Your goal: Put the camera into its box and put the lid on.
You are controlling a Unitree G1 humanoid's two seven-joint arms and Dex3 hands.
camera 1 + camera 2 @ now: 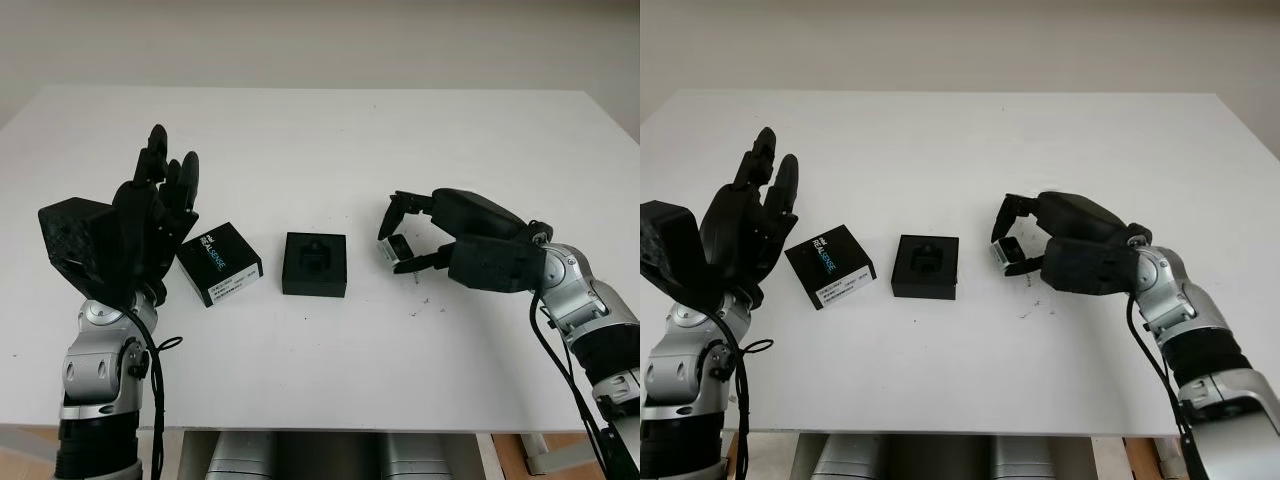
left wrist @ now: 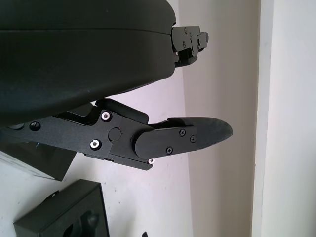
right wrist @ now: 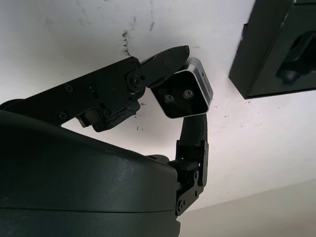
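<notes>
On the white table (image 1: 320,130) we see the black box (image 1: 315,264) lying open at centre, its lid (image 1: 219,263) just left of it. Our right hand (image 1: 405,243) grips the small silver camera (image 3: 183,95) right of the box, above the tabletop. Our left hand (image 1: 150,215) hangs open beside the lid.
</notes>
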